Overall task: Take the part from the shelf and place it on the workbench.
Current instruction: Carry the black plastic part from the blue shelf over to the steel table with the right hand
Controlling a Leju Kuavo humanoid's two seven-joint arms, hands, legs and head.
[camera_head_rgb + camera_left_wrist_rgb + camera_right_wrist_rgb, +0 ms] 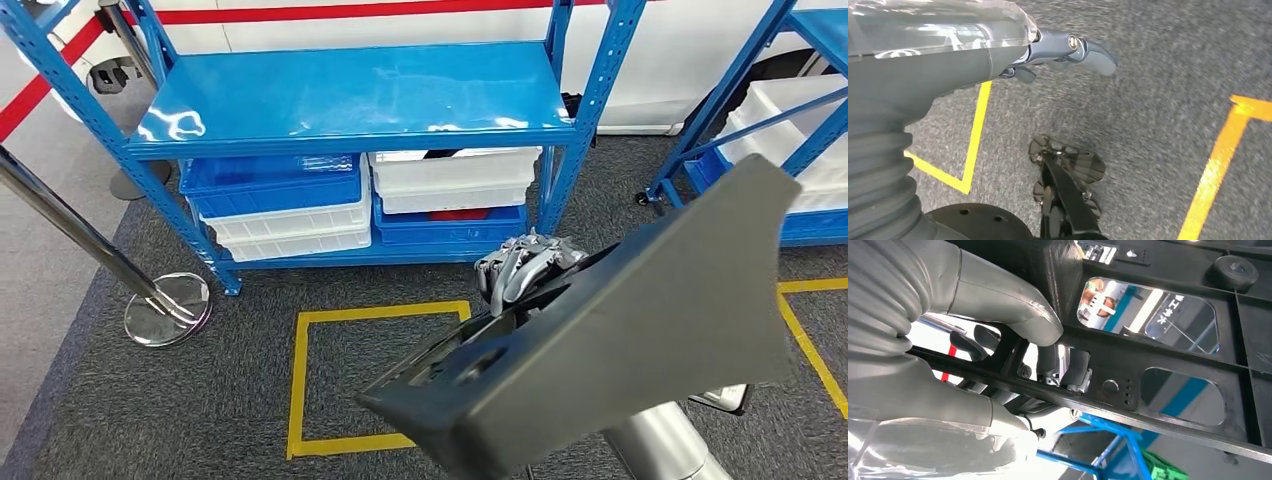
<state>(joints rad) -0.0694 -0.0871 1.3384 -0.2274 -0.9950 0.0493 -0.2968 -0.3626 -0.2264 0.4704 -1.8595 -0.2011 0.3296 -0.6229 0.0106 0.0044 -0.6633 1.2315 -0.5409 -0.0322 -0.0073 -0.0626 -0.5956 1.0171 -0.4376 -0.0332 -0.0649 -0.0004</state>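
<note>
The blue shelf [360, 95] is standing across the grey carpet [200, 400], with blue and white bins [285, 200] sitting on its low level. Its top is looking bare. The big dark part [640, 320] is already off the shelf and is being held up in the air, tilted, over the yellow floor square [300, 380]. The right hand [525, 265] is gripping it by an inner bar, with the thumb and fingers [1068, 367] wrapped around the frame. The left hand [1068, 50] is hanging over the carpet, holding nothing, fingers loosely apart. I think the carrying step is going on now. Next, the robot needs to turn to find the desk and put the part down flat.
</note>
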